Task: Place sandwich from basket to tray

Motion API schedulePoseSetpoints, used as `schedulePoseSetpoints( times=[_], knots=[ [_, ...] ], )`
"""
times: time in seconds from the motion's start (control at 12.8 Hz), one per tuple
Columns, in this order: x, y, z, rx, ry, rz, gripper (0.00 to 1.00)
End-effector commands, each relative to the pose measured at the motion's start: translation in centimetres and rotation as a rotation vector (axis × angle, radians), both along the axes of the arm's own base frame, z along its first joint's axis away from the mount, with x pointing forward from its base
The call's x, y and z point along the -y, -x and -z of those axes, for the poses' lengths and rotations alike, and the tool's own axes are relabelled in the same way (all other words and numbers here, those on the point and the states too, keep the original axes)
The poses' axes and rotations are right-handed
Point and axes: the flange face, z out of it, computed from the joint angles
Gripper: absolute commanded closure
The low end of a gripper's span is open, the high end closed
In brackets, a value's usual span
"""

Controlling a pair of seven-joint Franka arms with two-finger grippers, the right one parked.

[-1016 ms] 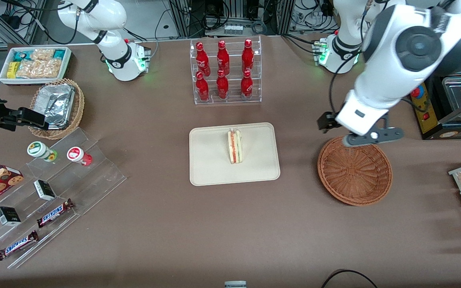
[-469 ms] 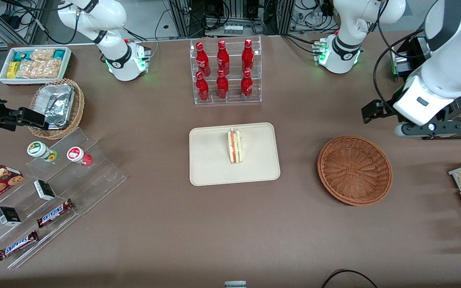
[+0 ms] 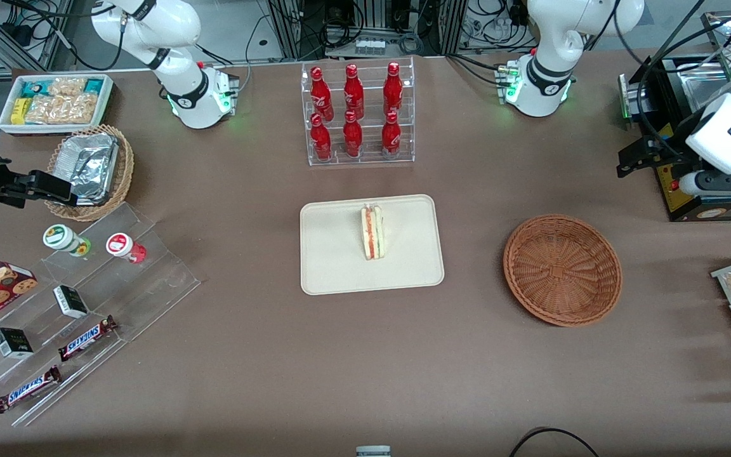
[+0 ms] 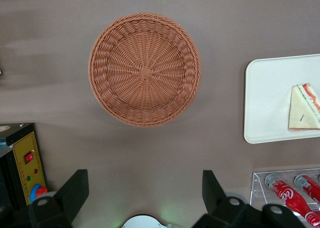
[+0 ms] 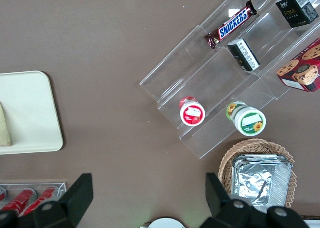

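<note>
Front view is showing the sandwich sitting on the tray, standing on one edge with its red and green filling stripe facing up, near the tray's middle. The basket is lying empty, well apart from the tray toward the working arm's end of the table. Judging by that, the task is looking complete: nothing is left in the basket to carry.

The gripper is hanging high above the table's working-arm end, farther from the front camera than the basket and near a black box with coloured buttons. In the left wrist view, the gripper is looking straight down on the basket, and its jaws are spread wide with nothing between them; both fingers are showing dark against the brown table.

The sandwich is looking light and soft: pale bread that will likely squash under a hard pinch, with a filling that could slide out. If it needs moving again, the safer hold is probably across the two flat bread faces, low and near the middle of the wedge, with a gentle squeeze. Pinching at the thin corner is likely to tear or tip it.
</note>
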Motion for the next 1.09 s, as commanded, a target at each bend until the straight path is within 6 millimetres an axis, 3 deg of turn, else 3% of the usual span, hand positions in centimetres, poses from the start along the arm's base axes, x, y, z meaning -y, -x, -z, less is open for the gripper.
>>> schedulePoseSetpoints(
  times=[0.0,0.08,0.39,1.02],
  knots=[
    [2.3,-0.4,-1.1,0.031,-0.020,0.046,0.00],
    [3.5,-0.8,-1.1,0.032,-0.022,0.054,0.00],
    [1.8,-1.7,-1.3,0.053,-0.016,0.034,0.00],
    [1.5,-2.2,-1.4,0.082,-0.073,0.039,0.00]
  ],
)
